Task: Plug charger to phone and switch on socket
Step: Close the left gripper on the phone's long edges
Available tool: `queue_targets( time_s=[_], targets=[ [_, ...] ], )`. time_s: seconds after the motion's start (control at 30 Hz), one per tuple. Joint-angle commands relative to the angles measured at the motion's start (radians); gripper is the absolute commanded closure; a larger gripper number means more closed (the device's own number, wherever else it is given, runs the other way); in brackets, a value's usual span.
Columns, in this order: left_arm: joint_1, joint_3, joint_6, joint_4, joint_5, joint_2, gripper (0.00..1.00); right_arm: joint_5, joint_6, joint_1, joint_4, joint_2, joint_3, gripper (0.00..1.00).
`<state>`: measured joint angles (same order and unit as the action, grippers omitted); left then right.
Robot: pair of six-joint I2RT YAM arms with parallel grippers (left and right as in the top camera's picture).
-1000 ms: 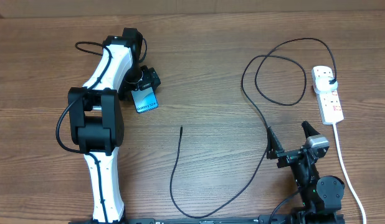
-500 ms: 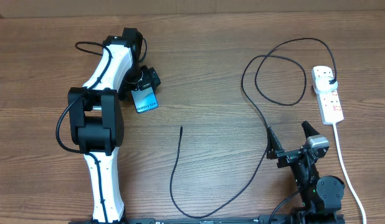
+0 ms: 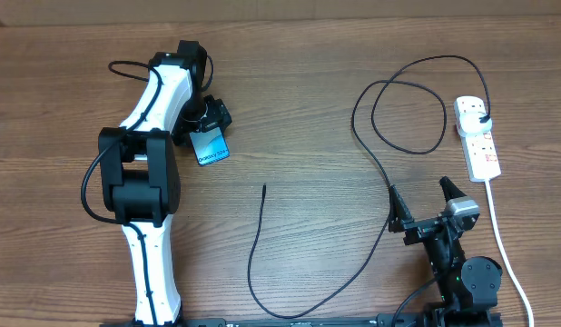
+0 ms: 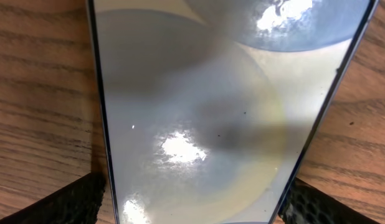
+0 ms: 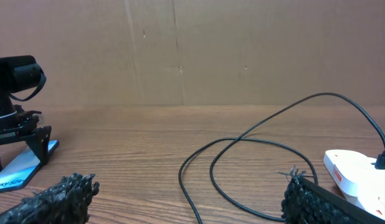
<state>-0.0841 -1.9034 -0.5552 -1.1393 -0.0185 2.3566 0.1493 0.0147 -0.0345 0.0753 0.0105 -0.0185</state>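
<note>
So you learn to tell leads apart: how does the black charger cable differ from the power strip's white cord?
The charger cable is black and thin; the white cord is thicker. The charger cable loops widely; the white cord runs nearly straight. Both join the power strip.

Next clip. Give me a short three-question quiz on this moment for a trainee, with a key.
1. True or false: the charger has its connector tip plugged into the phone.
2. The right gripper is: A) shut on the charger; B) open and empty; C) shut on the phone.
3. Fill the blank: the charger's black plug sits in the ____.
Key: 1 false, the tip lies on the table, apart from the phone. 2 B. 3 socket.
</note>
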Motion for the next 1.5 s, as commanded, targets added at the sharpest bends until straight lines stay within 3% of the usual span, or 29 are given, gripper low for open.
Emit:
queue_targets(
  time_s=[0.0, 1.47],
  targets=[
    [0.005, 0.023, -0.013, 0.012, -0.027, 0.011, 0.1, -0.003, 0.004, -0.005, -0.003, -0.008, 0.011, 0.0],
    [0.005, 0.023, -0.013, 0.011, -0.027, 0.011, 0.25, -0.003, 0.004, -0.005, -0.003, -0.008, 0.011, 0.0]
  ],
)
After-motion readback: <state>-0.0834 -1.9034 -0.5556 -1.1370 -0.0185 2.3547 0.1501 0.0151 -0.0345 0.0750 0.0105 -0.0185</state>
